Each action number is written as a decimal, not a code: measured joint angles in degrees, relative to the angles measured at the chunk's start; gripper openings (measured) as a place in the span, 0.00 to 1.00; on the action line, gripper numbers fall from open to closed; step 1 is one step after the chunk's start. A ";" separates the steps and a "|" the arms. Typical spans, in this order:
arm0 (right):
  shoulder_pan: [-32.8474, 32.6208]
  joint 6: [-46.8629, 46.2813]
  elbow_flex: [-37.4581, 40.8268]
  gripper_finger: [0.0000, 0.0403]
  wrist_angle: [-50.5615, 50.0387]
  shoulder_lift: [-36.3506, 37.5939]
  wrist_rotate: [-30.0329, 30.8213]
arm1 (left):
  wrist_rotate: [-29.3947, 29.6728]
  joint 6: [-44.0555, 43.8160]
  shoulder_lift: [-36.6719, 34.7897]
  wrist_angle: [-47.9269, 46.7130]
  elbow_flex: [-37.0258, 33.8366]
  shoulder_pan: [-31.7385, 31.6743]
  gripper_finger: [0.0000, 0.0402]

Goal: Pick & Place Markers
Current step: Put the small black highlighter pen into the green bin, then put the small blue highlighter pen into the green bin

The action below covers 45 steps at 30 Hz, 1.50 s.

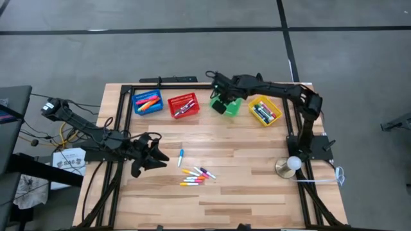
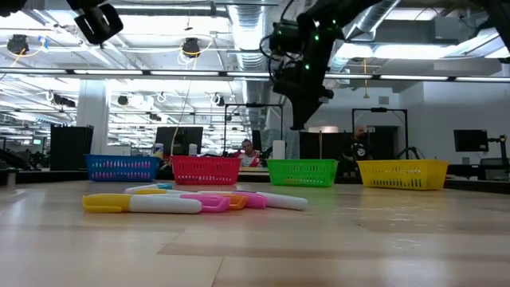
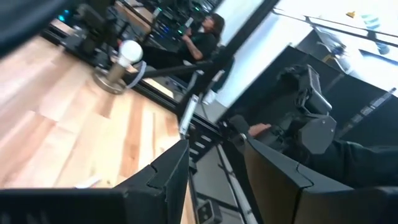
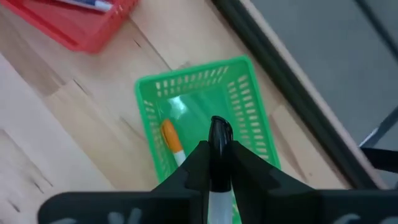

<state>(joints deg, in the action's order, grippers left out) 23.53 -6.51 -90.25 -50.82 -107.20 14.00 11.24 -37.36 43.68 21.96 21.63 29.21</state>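
While the right gripper [image 4: 219, 163] hangs over the green basket [image 4: 249, 106], its jaws pinch a black-capped marker [image 4: 219, 140]. An orange-capped marker [image 4: 171, 138] lies inside. The left gripper [image 1: 156, 157], jaws apart and holding nothing, waits near loose markers [image 1: 196, 175] on the bench [image 1: 244, 186].

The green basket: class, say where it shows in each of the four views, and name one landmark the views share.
High view: green basket in the far row, between red and yellow, partly under the right gripper.
Low view: third basket from the left.
Left wrist view: not in it.
Right wrist view: centre, beyond the jaws, which grip a marker.
Shared landmark: the red basket beside it.
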 joint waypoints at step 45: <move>-20.25 2.45 8.10 0.16 27.23 16.12 7.08 | 14.14 -37.52 24.21 4.00 1.24 -0.98 0.38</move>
<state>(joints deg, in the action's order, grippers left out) 3.27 -4.06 -82.15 -23.59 -91.08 21.08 25.38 -74.88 67.89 25.95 22.87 28.24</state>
